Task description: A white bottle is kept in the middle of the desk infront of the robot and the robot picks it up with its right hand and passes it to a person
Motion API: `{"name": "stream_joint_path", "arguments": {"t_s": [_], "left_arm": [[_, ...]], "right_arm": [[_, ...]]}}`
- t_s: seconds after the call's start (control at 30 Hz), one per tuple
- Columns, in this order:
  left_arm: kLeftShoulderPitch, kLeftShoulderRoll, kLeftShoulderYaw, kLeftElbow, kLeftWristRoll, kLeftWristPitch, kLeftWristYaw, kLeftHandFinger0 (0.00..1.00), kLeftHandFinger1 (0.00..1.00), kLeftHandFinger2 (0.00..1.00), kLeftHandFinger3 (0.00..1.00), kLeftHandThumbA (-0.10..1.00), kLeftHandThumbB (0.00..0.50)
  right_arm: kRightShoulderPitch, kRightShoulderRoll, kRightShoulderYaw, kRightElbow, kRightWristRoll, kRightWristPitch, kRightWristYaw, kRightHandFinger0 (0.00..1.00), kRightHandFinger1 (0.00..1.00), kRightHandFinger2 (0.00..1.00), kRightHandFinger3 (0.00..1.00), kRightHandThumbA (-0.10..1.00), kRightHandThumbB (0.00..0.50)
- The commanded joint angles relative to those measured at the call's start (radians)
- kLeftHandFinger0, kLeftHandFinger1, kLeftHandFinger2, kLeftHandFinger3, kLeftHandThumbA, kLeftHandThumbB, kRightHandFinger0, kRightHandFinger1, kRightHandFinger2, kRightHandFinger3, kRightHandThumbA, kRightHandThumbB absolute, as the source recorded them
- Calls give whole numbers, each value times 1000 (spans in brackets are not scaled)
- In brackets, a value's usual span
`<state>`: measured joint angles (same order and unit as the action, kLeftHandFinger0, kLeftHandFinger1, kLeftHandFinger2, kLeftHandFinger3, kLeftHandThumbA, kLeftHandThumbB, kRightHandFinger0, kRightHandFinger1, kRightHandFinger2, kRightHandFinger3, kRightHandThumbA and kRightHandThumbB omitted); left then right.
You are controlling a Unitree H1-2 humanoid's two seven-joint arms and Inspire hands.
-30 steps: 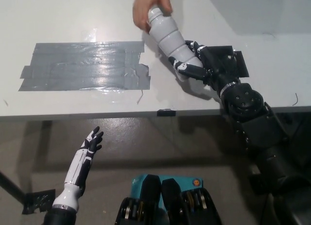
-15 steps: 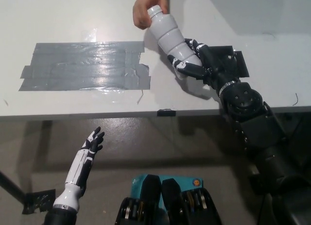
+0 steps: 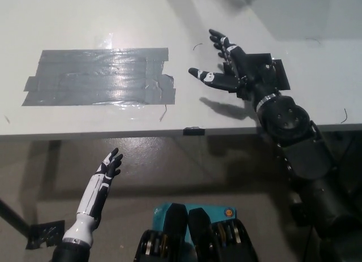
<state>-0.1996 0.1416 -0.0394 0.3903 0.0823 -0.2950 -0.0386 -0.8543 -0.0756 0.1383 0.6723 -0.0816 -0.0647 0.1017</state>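
- The right hand [image 3: 225, 69] hangs over the desk [image 3: 85, 24] with its fingers spread wide apart and nothing between them.
- No bottle shows anywhere on the desk or in either hand, and no person's hand is in view; the bottle is out of the picture.
- Judging from the empty, splayed right hand and the bare spot beneath it, the handover looks done; what is left, if anything, is drawing the arm back from the desk.
- The left hand [image 3: 105, 170] rests low beside the body, below the desk edge, fingers loosely apart and holding nothing.
- A patch of grey tape [image 3: 96, 76] lies flat on the desk, well apart from the right hand.
- No brand, label or writing can be read; a small dark tab [image 3: 193, 130] sits at the desk's front edge, too small to tell what it is.
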Motion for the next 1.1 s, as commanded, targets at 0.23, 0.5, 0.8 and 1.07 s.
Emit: {"name": "stream_joint_path", "arguments": {"t_s": [0.23,0.5,0.8,1.07], "left_arm": [[-40,21,9,-9,12,-7,5,1000,1000,1000,1000,1000,19],[-66,19,17,18,-2,-11,7,1000,1000,1000,1000,1000,27],[-61,16,20,22,-6,-9,11,1000,1000,1000,1000,1000,11],[-42,5,22,19,-9,-14,10,1000,1000,1000,1000,968,3]], "right_arm": [[236,-83,-52,-755,6,39,14,1000,1000,1000,1000,890,427],[450,-96,-75,-1147,37,41,9,1000,1000,1000,1000,872,428],[638,-58,-50,-1153,-29,-67,-29,1000,1000,1000,1000,853,378],[685,0,-78,-826,-67,-200,-104,1000,1000,1000,1000,704,267]]}}
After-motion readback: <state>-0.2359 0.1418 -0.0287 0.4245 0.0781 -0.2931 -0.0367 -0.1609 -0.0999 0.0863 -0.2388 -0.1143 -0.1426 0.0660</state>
